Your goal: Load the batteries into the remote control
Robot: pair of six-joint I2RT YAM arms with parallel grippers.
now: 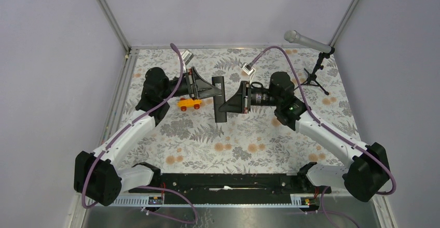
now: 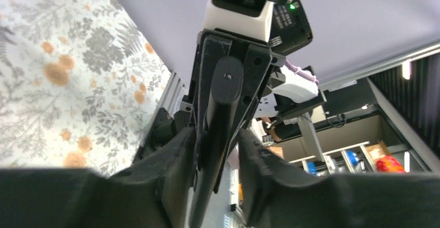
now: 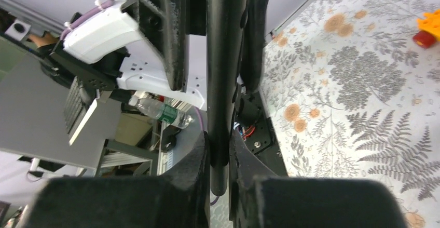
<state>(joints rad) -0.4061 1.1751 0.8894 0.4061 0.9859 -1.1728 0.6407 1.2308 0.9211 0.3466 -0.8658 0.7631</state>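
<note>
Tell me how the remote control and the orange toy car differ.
The remote control is a slim black bar; the toy car is stubby and orange. The remote control is clamped by the right gripper; the toy car lies free on the table.

Remote control (image 1: 220, 108) bars the middle — toy car (image 1: 189, 103) just left.

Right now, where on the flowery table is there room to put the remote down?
The widest bare patch is the near cloth, between the left arm and right arm and ahead of the black base rail. Farther back it is crowded: the right arm's jaws are shut on the remote control, with the orange toy car beside it.
</note>
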